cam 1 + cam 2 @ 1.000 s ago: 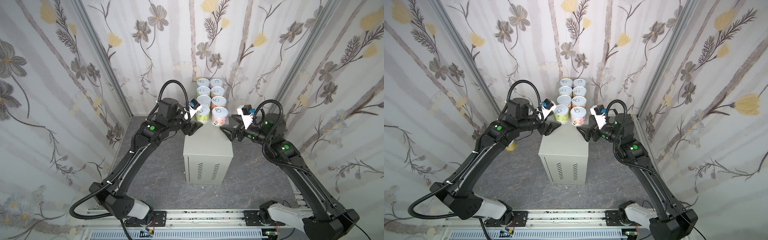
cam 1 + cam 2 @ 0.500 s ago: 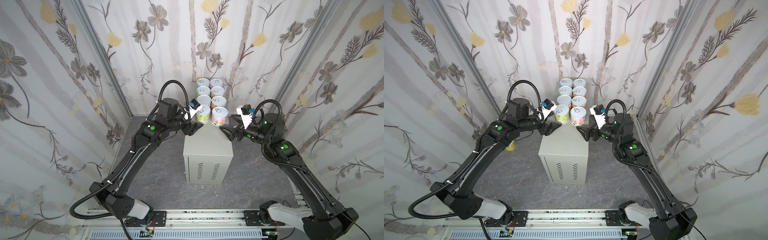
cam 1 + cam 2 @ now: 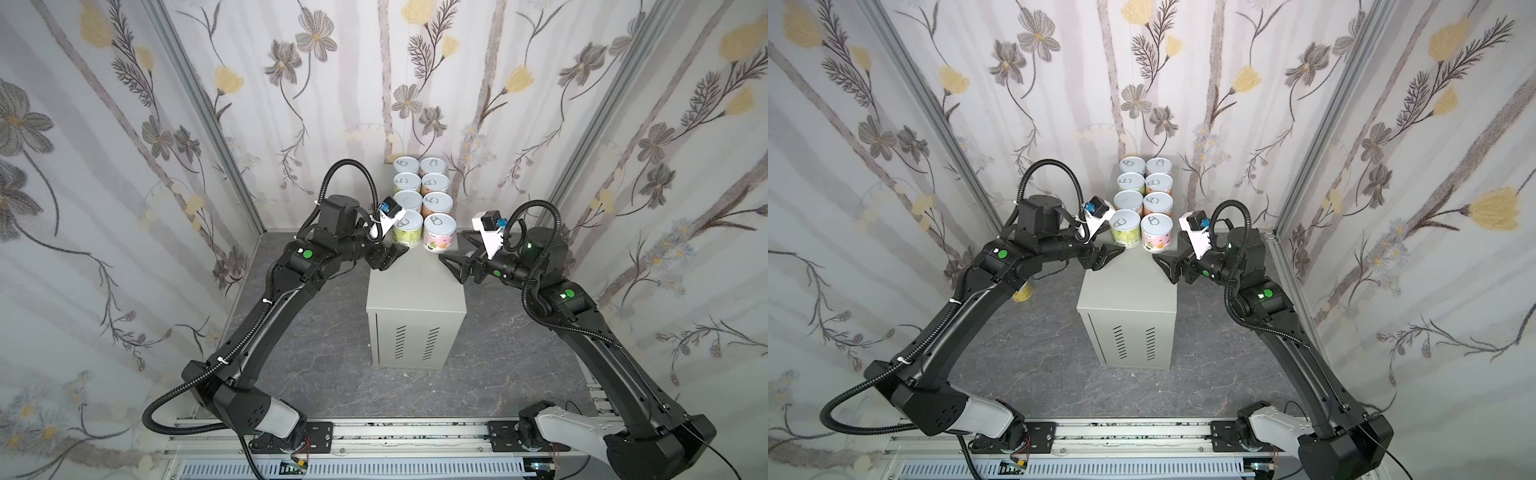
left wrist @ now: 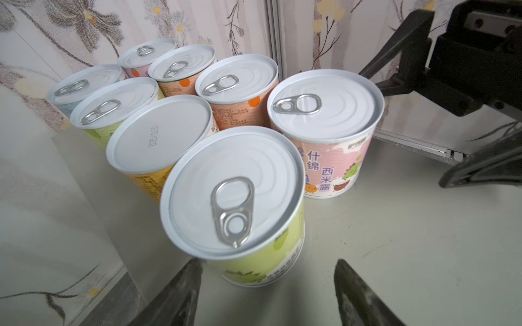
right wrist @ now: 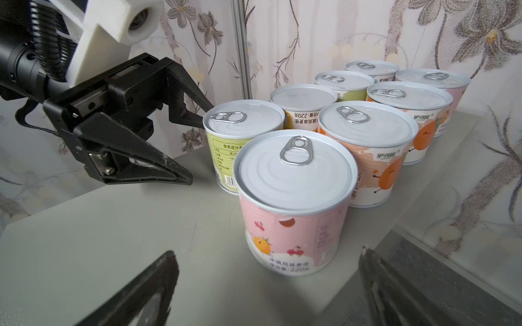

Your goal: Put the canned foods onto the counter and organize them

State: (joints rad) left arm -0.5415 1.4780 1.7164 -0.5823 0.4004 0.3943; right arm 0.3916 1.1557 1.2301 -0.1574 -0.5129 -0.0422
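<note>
grey counter (image 3: 415, 284) holds eight canned foods (image 3: 439, 221); left pincer (image 3: 392, 257) and right pincer (image 3: 451, 247) both released, empty.

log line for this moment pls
counter: eight canned foods, two columns | left gripper: open, at green can, nothing held | right gripper: open, by pink can, nothing held

Eight canned foods (image 3: 437, 202) on one counter (image 3: 415, 286), one yellow can (image 3: 1022, 293) on the floor (image 3: 1038, 353), two arms (image 3: 266, 328)
</note>
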